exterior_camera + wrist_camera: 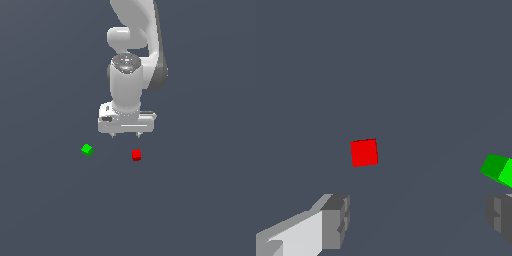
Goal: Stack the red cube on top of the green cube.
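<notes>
The red cube (136, 155) rests on the flat grey floor, slightly toward the exterior view's right of the gripper. To the exterior view's left of it, a short way apart, lies the green cube (87, 149). My white gripper (126, 135) hangs above and behind both cubes, open, with nothing between its fingers. The wrist view shows the red cube (364, 152) ahead of the spread fingertips (336, 220), and the green cube (498, 169) is cut off at the frame's edge.
The white arm (132, 55) rises behind the gripper at the top of the exterior view. Only the plain grey floor (200, 200) surrounds the cubes.
</notes>
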Robot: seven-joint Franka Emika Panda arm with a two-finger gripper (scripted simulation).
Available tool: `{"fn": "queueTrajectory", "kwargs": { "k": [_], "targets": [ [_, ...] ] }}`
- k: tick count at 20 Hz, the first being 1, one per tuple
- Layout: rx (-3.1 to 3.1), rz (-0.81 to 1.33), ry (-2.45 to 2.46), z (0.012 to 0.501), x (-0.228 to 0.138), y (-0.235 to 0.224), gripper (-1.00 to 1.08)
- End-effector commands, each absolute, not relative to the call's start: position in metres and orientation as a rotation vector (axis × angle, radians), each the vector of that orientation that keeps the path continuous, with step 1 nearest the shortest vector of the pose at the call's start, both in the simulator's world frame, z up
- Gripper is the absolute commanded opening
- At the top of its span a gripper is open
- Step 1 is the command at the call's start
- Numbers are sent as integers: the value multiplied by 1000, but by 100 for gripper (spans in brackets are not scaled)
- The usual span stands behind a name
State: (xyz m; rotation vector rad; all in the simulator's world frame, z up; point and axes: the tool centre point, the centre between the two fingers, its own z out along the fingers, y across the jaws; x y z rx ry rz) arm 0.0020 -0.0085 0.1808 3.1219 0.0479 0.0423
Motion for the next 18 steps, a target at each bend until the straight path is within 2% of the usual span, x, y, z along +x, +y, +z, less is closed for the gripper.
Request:
{"fn": "queueTrajectory", "kwargs": {
  "k": [1, 8, 18],
  "targets": [
    [3122, 42, 48, 181, 2, -8, 100],
    [3125, 36, 75, 163, 3, -1, 100],
    [3134, 10, 182, 94, 7, 30, 100]
  ]
}}
